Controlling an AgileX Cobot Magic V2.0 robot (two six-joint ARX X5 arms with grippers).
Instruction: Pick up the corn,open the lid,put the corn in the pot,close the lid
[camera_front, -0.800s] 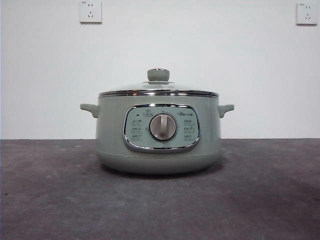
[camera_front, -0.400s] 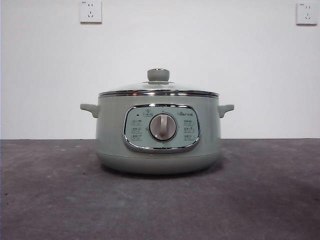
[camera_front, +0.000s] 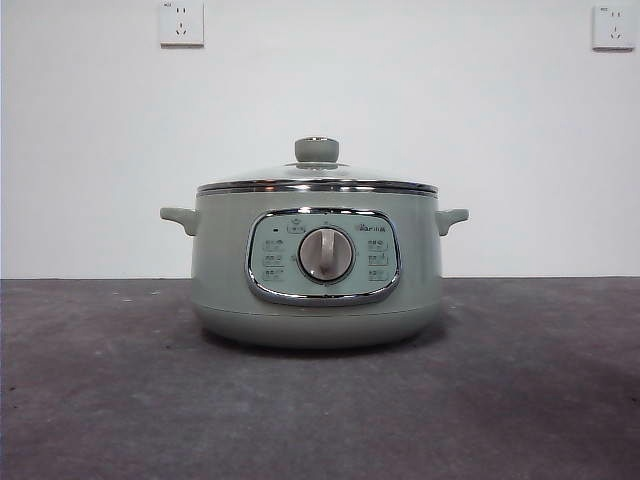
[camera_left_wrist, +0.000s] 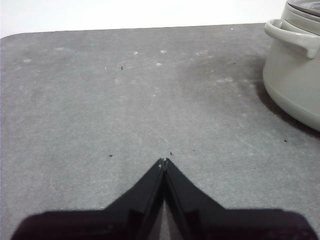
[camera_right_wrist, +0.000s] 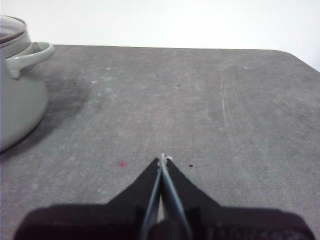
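One big thing is found on the gray counter (camera_front: 100, 400): the pot (camera_front: 316, 270), set in the middle. Its top is closed by the lid (camera_front: 316, 178), and the knob (camera_front: 316, 150) is stuck up highest. Two small handles are poked out at the sides. Bare counter is seen in front of the pot and on both sides of it. Open air is seen above the knob. A white wall (camera_front: 400, 90) is seen behind the pot.
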